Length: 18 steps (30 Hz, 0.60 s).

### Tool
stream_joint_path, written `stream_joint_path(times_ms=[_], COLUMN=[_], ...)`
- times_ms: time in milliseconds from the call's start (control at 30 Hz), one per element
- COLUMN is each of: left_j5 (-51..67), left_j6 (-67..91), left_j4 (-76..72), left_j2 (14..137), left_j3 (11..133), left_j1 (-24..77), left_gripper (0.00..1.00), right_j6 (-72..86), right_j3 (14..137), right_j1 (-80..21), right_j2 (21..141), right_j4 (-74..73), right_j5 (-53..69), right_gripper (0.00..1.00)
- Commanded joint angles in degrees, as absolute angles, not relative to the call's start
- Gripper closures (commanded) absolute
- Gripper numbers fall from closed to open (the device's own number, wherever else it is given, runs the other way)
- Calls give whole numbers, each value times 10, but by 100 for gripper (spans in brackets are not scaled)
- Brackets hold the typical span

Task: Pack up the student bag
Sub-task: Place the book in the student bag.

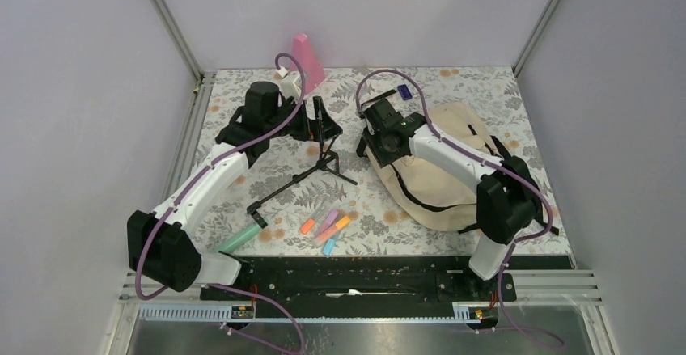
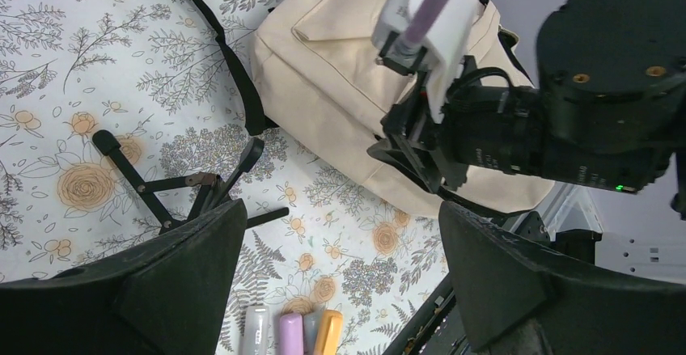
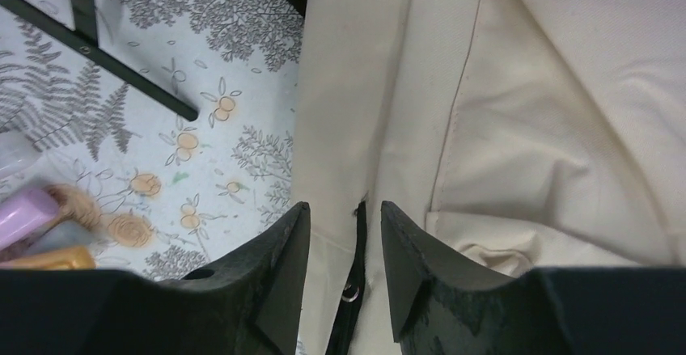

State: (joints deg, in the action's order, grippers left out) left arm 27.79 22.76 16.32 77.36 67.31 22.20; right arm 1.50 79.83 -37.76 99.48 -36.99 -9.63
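- right gripper (image 3: 344,213): jaws part open, astride the black zipper trim (image 3: 359,242).
- student bag (image 3: 526,88): cream, lying flat on the table (image 3: 202,169) right beneath that gripper.
- left gripper (image 2: 340,217): wide open, holding nothing, bag beyond its fingers.

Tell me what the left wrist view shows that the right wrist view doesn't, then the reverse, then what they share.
Left wrist only: the right arm's black-and-white wrist over the beige fabric backpack, and its black strap. Right wrist only: black zipper trim with a small metal ring between the right hand's parted fingers. Both: the backpack, the black folding metal stand, purple highlighter, orange highlighter, floral tablecloth.
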Motion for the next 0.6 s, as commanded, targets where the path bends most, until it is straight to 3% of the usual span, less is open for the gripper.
stream_joint_path(times_ms=[0, 333, 567], left_j5=[283, 276, 276], left_j6=[227, 223, 224], left_j4=[146, 154, 154], left_j2=[762, 764, 764], left_j3=[675, 678, 677], left_j1=[220, 219, 219], left_gripper=[8, 8, 8], right_j6=[-15, -11, -10], right_j3=[832, 815, 809], right_j1=[-380, -388, -399], right_j2=[1024, 1028, 1026], right_j4=[-376, -376, -376], right_j5=[-147, -156, -180], right_gripper=[57, 64, 74])
